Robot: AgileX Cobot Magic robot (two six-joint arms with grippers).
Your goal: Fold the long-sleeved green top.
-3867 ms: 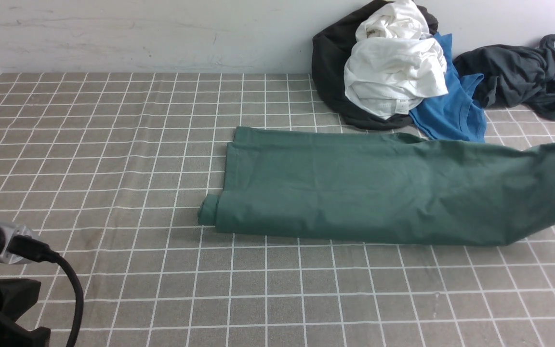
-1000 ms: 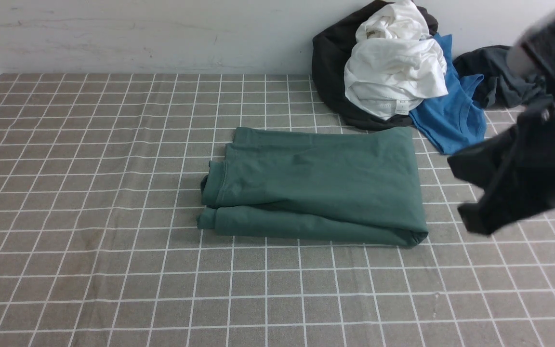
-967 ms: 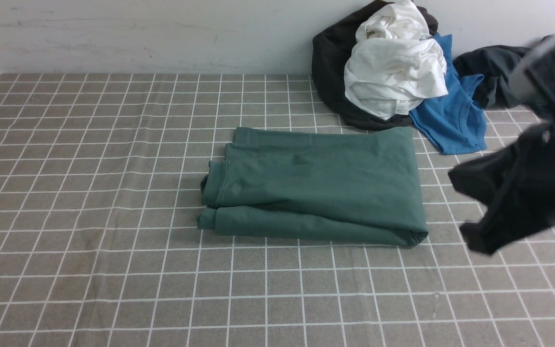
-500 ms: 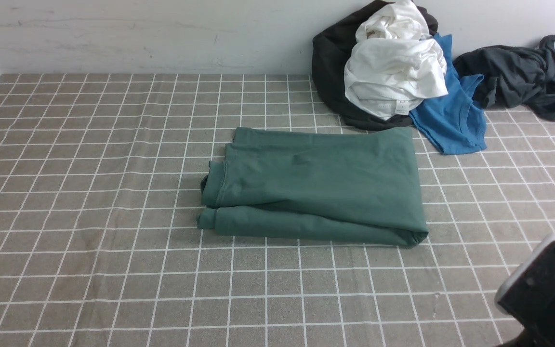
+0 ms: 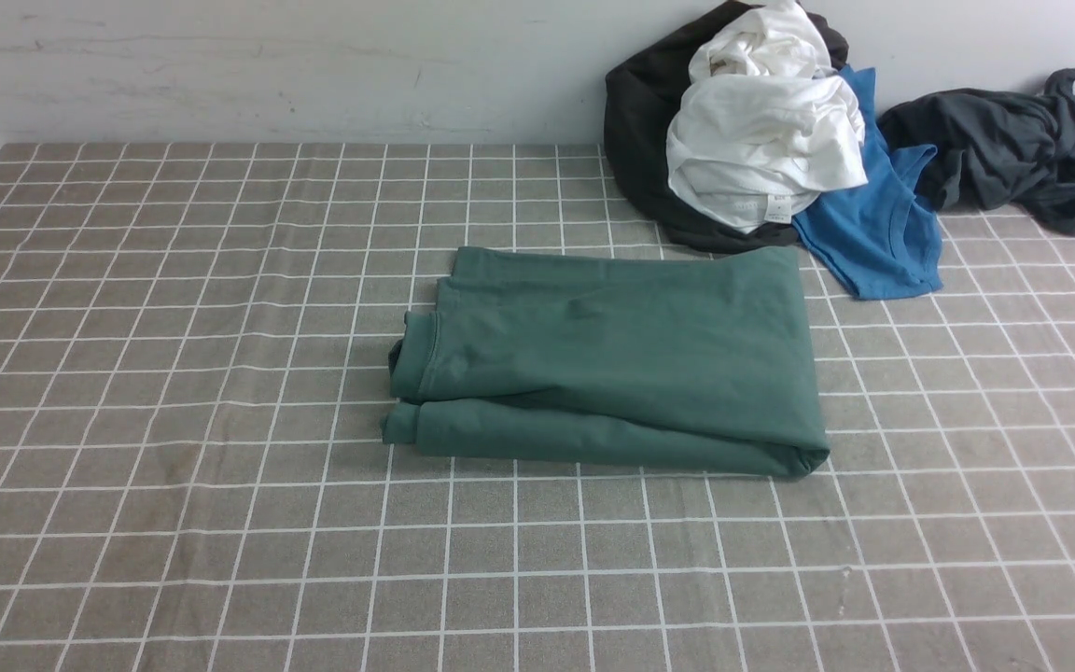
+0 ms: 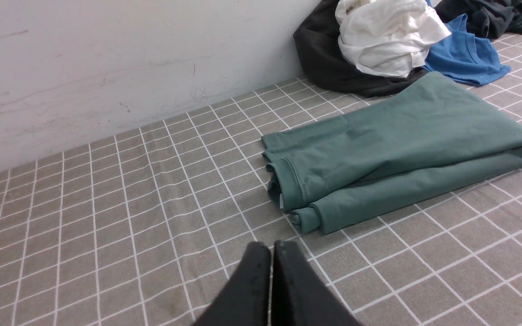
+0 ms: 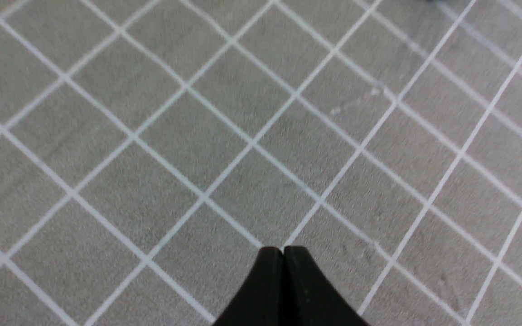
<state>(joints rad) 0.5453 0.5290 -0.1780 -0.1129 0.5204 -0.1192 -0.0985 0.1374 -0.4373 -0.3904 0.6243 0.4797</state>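
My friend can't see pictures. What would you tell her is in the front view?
A dull dark-green cotton sweatshirt lies folded into a neat rectangle in the middle of a grey checked tablecloth. Behind it, against the white wall, sits a heap of white, bright blue and dark charcoal clothes.

The folded long-sleeved top (image 5: 612, 364) is lying mid-table on the checked cloth (image 5: 174, 373). Behind it to the right, a heap of clothes (image 5: 743, 131) is sitting against the wall (image 5: 267, 65), with another crumpled garment (image 5: 1013, 149) lying farther right.
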